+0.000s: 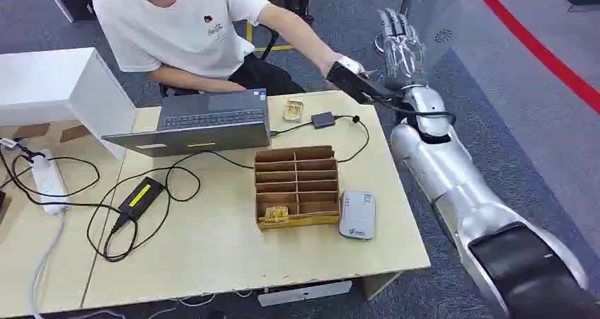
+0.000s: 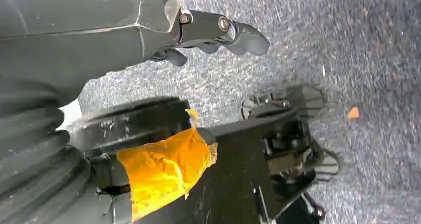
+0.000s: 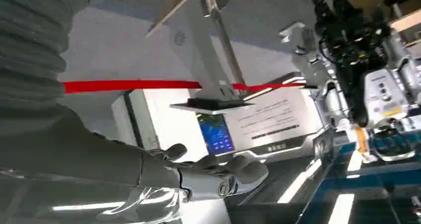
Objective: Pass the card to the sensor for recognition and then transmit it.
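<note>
A pale wooden worktop (image 1: 212, 248) stands on grey carpet, carrying a laptop (image 1: 202, 121), a brown divided box (image 1: 296, 184) and a grey sensor (image 1: 357, 214) just beside the box. The right hand (image 1: 400, 44) is raised beyond the worktop's far corner, fingers spread and holding nothing, near a seated person's bare hand (image 1: 350, 75). The left hand (image 2: 218, 33) hangs over the carpet with fingers open and nothing in them; one small card (image 1: 277, 213) lies in the box's near compartment.

Sat on the pale wooden table (image 1: 212, 248): brown cardboard divider box (image 1: 296, 185) at centre, grey card reader (image 1: 357, 215) just right of it, grey open laptop (image 1: 202, 121) behind, white power strip (image 1: 47, 181) far left.
</note>
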You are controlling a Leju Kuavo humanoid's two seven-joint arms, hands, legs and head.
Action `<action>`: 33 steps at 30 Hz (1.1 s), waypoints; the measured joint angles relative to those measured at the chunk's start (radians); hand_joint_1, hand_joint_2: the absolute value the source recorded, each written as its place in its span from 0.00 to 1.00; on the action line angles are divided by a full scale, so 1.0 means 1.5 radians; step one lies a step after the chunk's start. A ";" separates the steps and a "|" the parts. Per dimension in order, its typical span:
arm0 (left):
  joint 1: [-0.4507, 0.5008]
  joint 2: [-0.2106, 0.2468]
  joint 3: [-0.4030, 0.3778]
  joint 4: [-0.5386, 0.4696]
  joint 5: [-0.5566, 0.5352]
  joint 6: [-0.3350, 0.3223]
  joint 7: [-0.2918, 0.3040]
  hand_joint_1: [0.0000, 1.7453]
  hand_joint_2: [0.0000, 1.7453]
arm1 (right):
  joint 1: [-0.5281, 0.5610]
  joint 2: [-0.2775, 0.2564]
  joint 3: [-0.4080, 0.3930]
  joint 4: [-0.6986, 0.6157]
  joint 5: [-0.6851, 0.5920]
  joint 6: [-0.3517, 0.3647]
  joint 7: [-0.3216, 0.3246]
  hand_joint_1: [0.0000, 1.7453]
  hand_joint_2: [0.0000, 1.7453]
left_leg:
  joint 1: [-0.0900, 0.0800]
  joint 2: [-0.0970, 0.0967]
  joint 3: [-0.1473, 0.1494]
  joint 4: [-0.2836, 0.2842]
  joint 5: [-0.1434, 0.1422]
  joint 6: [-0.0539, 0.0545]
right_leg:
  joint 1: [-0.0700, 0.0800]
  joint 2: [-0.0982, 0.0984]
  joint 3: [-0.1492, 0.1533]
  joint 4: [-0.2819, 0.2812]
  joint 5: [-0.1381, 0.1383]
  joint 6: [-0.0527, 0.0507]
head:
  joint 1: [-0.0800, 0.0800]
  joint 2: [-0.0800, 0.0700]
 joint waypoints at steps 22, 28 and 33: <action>0.002 0.002 0.000 0.000 0.011 -0.030 -0.020 0.00 0.00 | 0.000 0.025 0.043 -0.005 -0.062 0.010 -0.012 1.00 1.00 | 0.000 0.000 0.000 0.000 0.000 0.000 | 0.000 -0.001 0.000 0.000 0.000 0.000 | 0.000 0.000; 0.002 0.003 0.000 0.000 0.012 -0.031 -0.022 0.00 0.00 | -0.004 0.025 0.048 -0.006 -0.064 0.011 -0.013 1.00 1.00 | 0.000 0.000 0.000 0.000 0.000 0.000 | 0.000 -0.001 0.000 0.000 0.000 0.000 | 0.000 0.000; 0.002 0.003 0.000 0.000 0.016 -0.034 -0.040 0.00 1.00 | -0.004 0.025 0.051 -0.006 -0.084 0.011 -0.018 1.00 1.00 | 0.000 0.000 0.000 0.000 0.000 0.000 | 0.000 -0.001 0.000 0.000 0.000 0.000 | 0.000 0.000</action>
